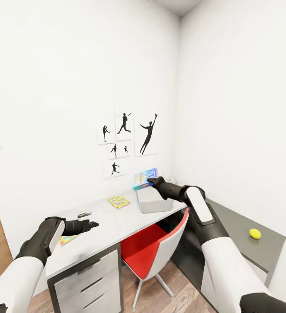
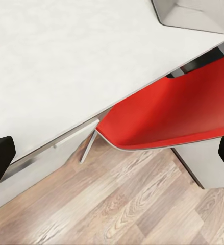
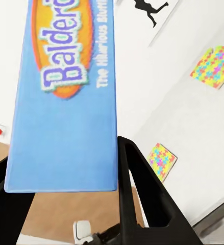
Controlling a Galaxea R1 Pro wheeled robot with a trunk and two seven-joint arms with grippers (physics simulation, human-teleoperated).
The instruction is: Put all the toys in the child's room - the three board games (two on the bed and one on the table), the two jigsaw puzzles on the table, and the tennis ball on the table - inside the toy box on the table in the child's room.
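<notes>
Your R end effector [image 1: 151, 180] clamps blue board game [image 1: 144, 178] above toy box [image 1: 154, 201], frame centre; L end effector [image 1: 92, 224] open, empty. Puzzles [image 1: 119, 201], tennis ball [image 1: 255, 234] left on tabletop [image 1: 112, 221].

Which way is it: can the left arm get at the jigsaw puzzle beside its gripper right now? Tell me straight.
Probably yes. The left gripper hangs open and empty above the table, and the near jigsaw puzzle lies flat just beside its forearm with nothing on top. The arm would need to draw back a little.
</notes>
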